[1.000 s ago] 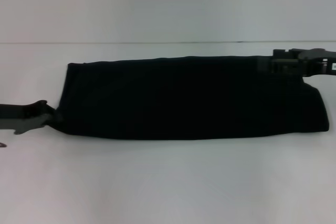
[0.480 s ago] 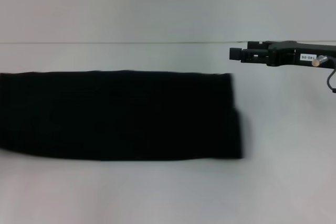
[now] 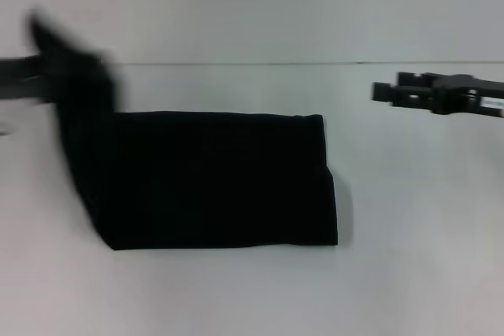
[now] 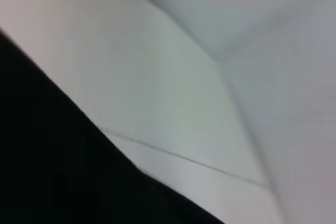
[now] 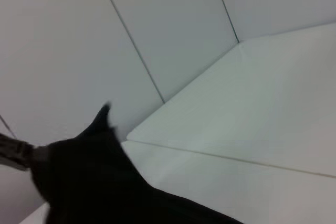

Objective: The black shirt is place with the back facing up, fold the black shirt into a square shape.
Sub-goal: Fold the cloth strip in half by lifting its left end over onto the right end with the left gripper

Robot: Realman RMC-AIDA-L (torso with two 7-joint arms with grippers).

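table (image 3: 236, 297): white surface, spanning the head view under everything else; its far edge meets a pale wall.
black shirt (image 3: 220, 182): a long folded band lying across the table, long axis running left to right. its right end lies flat, ending well short of the right gripper; its left end is lifted off the table and rises to the upper left.
lifted end (image 3: 75, 68): hangs from the left arm, above and slightly beyond the flat part; the right wrist view shows the same raised cloth (image 5: 89, 166) with the arm behind it.
left gripper (image 3: 47, 64): at the far left, raised, pinching the shirt's left end by the look of how the cloth hangs, though the fingers are buried in blur and cloth.
right gripper (image 3: 394, 92): off the cloth, in the air beyond the shirt's right end, holding nothing; whether its fingers are spread i cannot tell.
deciding relation: the free right end lies straight along the band's long axis from the held end, so the left arm's load likely carries rightward to meet it.
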